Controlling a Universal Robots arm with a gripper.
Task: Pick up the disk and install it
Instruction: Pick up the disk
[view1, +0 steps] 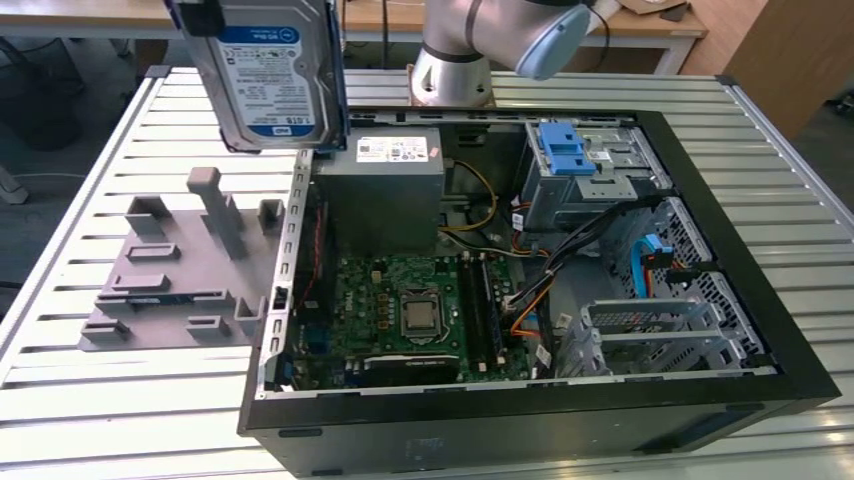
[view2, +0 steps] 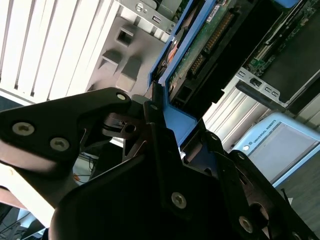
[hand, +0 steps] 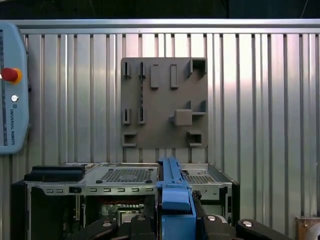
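The disk (view1: 274, 80), a silver drive with a white-and-blue label and blue rails, hangs upright in the air at the exterior view's upper left. It is above the left wall of the open computer case (view1: 747, 300). My gripper (view1: 203, 18) is shut on its upper end. In the second wrist view the black fingers (view2: 150, 135) clamp the blue rail, and the disk's green circuit board (view2: 200, 45) faces the camera. In the first wrist view the disk (hand: 172, 192) shows edge-on, rising from the gripper (hand: 175, 225).
A grey fixture plate (view1: 174, 260) with pegs and slots lies on the slatted table left of the case. Inside the case are a grey box with a white sticker (view1: 380, 190), the motherboard (view1: 414, 310) and a metal cage with blue tabs (view1: 581, 160). A pendant (hand: 12, 85) lies nearby.
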